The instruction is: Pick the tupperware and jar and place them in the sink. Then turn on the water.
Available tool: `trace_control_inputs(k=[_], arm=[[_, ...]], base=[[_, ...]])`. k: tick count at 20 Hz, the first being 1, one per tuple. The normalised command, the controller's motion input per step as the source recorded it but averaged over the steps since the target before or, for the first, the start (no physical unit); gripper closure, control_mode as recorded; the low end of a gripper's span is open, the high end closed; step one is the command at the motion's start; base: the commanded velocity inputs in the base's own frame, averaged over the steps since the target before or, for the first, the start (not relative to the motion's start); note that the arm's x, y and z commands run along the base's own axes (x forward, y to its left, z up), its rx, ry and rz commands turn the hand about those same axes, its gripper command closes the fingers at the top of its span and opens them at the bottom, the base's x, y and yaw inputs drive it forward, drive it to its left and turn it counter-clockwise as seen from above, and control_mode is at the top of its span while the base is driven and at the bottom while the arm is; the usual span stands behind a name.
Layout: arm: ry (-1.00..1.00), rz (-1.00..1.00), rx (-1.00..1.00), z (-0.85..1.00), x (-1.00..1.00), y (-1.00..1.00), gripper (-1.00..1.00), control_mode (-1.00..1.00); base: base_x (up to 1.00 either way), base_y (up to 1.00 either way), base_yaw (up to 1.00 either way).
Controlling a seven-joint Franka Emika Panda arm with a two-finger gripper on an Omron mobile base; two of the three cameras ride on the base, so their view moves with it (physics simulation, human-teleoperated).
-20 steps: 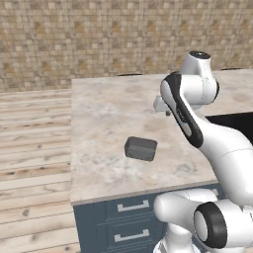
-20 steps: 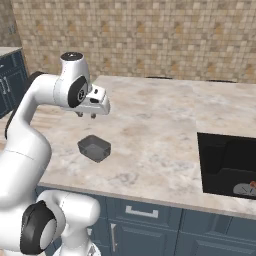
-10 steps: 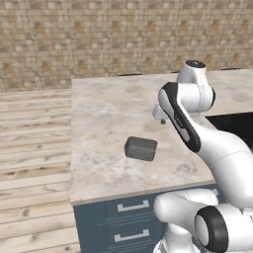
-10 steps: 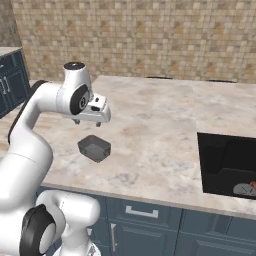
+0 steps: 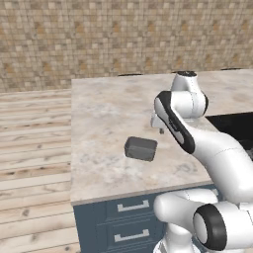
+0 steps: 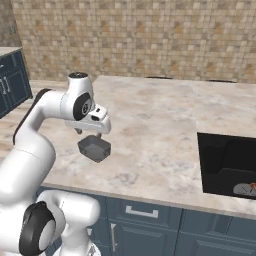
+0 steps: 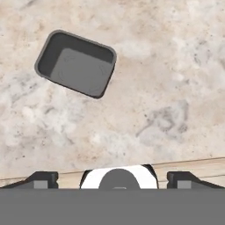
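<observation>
Item one, the tupperware point(image 5: 141, 148): you have a small grey open-topped box with rounded corners, resting flat on the marble counter point(image 5: 108, 113) toward its near edge, well to the left of the sink. In the right base view the tupperware point(image 6: 94, 148) lies directly below the wrist; in the hand view the tupperware point(image 7: 75, 63) appears at upper left, mouth facing the camera, turned at a slant, nothing inside it.

Item two, the gripper point(image 6: 88, 132): you see it hanging above the counter, pointed down, off the near right side of the box and clear of it. In the hand view the gripper point(image 7: 112, 176) has its two dark fingertips point(image 7: 41, 178) set wide apart near the picture's bottom corners, with nothing between them, so the hand is spread and carrying nothing.

Item three, the sink point(image 6: 227, 165): a black recessed basin at the right end of the counter, well apart from the tupperware. In the left base view its dark edge point(image 5: 237, 126) shows behind the arm.

Item four, surroundings: a tiled backsplash point(image 5: 123, 39) along the far side, blue drawers point(image 6: 150, 220) beneath the counter, and a wooden floor point(image 5: 34, 148) to the left.
</observation>
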Motion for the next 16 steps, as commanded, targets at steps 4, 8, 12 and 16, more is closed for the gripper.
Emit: trace_control_inputs(k=[4,8,12,16], arm=[[0.12,-0.08,0.0,-0.34,0.19,0.0,-1.0,-1.0],[0.06,-0.01,0.0,-0.33,0.2,0.0,-1.0,-1.0],[0.06,-0.02,0.0,-0.33,0.28,0.01,-1.0,-1.0],[0.0,-0.01,0.0,-0.31,0.32,0.09,-1.0,-1.0]], base=[[0.0,0.0,0.0],[0.0,0.0,0.0],[0.0,0.0,0.0],[0.0,0.0,0.0]])
